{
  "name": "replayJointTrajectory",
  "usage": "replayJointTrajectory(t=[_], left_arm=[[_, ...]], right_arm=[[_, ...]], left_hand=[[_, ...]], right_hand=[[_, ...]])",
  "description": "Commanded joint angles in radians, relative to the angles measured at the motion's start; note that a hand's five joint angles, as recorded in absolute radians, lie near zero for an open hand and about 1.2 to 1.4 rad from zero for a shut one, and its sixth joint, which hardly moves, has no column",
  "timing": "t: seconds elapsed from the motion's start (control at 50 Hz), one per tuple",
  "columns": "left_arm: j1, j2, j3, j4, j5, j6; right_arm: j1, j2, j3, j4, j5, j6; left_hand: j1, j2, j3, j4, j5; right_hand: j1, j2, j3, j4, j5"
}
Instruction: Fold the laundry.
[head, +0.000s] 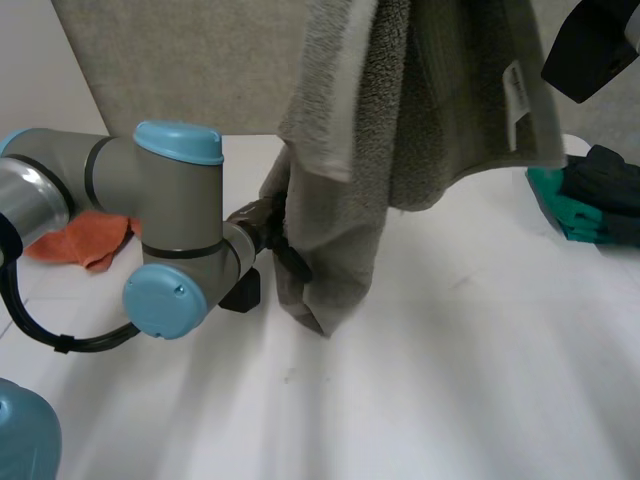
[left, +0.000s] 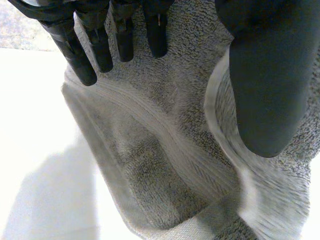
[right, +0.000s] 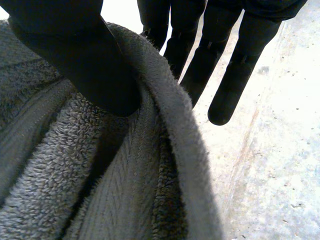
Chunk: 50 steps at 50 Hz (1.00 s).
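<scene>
From the head view, a grey towel (head: 340, 150) hangs high over the middle of the white tabletop (head: 450, 380), held up by the right hand (head: 590, 45) at the far right. The left hand (head: 258, 218) grips its lower left edge. An orange cloth (head: 85, 240) lies far left, and a green and dark stack (head: 590, 195) sits far right.

The left wrist view shows the left hand (left: 270, 85) with its fingers (left: 80, 55) and thumb clamped on the towel (left: 165, 150).

In the right wrist view, the right hand (right: 80, 60) pinches a towel (right: 75, 175) fold between its thumb and straight fingers (right: 230, 75).
</scene>
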Motion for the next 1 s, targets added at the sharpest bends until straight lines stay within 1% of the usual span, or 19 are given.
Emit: replayJointTrajectory(t=[0.02,0.1,0.14,0.18,0.2,0.22,0.24,0.32,0.4,0.46,0.5,0.52,0.6,0.72,0.8,0.86,0.88,0.94,1.0], left_arm=[[-0.034,-0.001,-0.003,-0.021,0.140,0.019],[-0.068,-0.014,0.010,-0.001,0.134,0.014],[-0.082,-0.025,0.022,0.002,0.122,0.007],[-0.091,-0.025,0.022,-0.006,0.122,-0.006],[-0.094,-0.021,0.016,-0.015,0.117,-0.019],[-0.093,-0.018,0.008,-0.020,0.114,-0.027],[-0.090,-0.012,0.001,-0.023,0.111,-0.035],[-0.044,0.062,-0.049,-0.024,0.088,-0.046],[0.082,0.175,-0.093,-0.010,0.100,0.009],[0.229,0.302,-0.125,-0.010,0.169,0.153],[0.266,0.344,-0.136,-0.012,0.198,0.213],[0.298,0.375,-0.144,-0.020,0.232,0.279],[0.324,0.413,-0.159,-0.046,0.270,0.393],[0.288,0.394,-0.200,-0.053,0.254,0.513],[0.229,0.285,-0.193,-0.009,0.206,0.574],[0.185,0.171,-0.149,0.032,0.130,0.614],[0.170,0.116,-0.118,0.042,0.081,0.626],[0.153,0.049,-0.073,0.037,0.018,0.640],[0.136,0.015,-0.033,0.014,-0.035,0.646]], right_arm=[[0.050,0.004,0.000,-0.004,0.026,0.028],[0.087,0.011,-0.011,-0.004,0.032,0.044],[0.097,0.016,-0.019,0.001,0.044,0.043],[0.097,0.019,-0.019,-0.001,0.056,0.040],[0.091,0.022,-0.016,-0.007,0.070,0.038],[0.085,0.025,-0.014,-0.007,0.076,0.037],[0.078,0.030,-0.013,-0.007,0.081,0.035],[-0.008,0.065,0.013,-0.001,0.078,0.020],[-0.114,0.102,0.056,0.007,0.046,-0.023],[-0.220,0.143,0.116,0.034,-0.026,-0.084],[-0.254,0.166,0.141,0.039,-0.058,-0.107],[-0.292,0.198,0.165,0.039,-0.100,-0.136],[-0.344,0.305,0.202,0.039,-0.161,-0.201],[-0.354,0.510,0.210,0.037,-0.180,-0.337],[-0.352,0.628,0.170,0.037,-0.169,-0.451],[-0.340,0.701,0.121,0.025,-0.131,-0.485],[-0.332,0.732,0.095,0.008,-0.088,-0.485],[-0.320,0.761,0.067,-0.018,-0.013,-0.491],[-0.301,0.761,0.053,-0.032,0.070,-0.503]], left_hand=[[-0.055,-0.044,-0.047,-0.040,-0.036],[-0.026,-0.015,-0.018,-0.011,-0.007],[0.109,0.120,0.117,0.124,0.127],[0.390,0.400,0.398,0.404,0.408],[0.836,0.847,0.844,0.851,0.854],[1.085,1.095,1.093,1.099,1.103],[1.101,1.112,1.109,1.116,1.120],[1.102,1.112,1.110,1.116,1.120],[1.102,1.112,1.110,1.116,1.120],[1.102,1.112,1.110,1.116,1.120],[1.102,1.112,1.110,1.116,1.120],[1.102,1.112,1.110,1.116,1.120],[1.102,1.112,1.110,1.116,1.120],[1.102,1.112,1.110,1.116,1.120],[1.102,1.112,1.110,1.116,1.120],[1.102,1.112,1.110,1.116,1.120],[1.102,1.112,1.110,1.116,1.120],[1.102,1.112,1.110,1.116,1.120],[0.587,0.597,0.595,0.601,0.605]], right_hand=[[0.275,0.218,0.208,0.202,0.234],[0.275,0.218,0.208,0.202,0.234],[0.275,0.218,0.208,0.202,0.234],[0.275,0.218,0.208,0.202,0.234],[0.275,0.218,0.208,0.202,0.234],[0.275,0.218,0.208,0.202,0.234],[0.275,0.218,0.208,0.202,0.234],[0.275,0.218,0.208,0.202,0.234],[0.275,0.218,0.208,0.202,0.234],[0.275,0.218,0.208,0.202,0.234],[0.275,0.218,0.208,0.202,0.234],[0.275,0.218,0.208,0.202,0.234],[0.275,0.218,0.208,0.202,0.234],[0.275,0.218,0.208,0.202,0.234],[0.275,0.218,0.208,0.202,0.234],[0.275,0.218,0.208,0.202,0.234],[0.275,0.218,0.208,0.202,0.234],[0.275,0.218,0.208,0.202,0.234],[-0.174,-0.230,-0.240,-0.246,-0.214]])
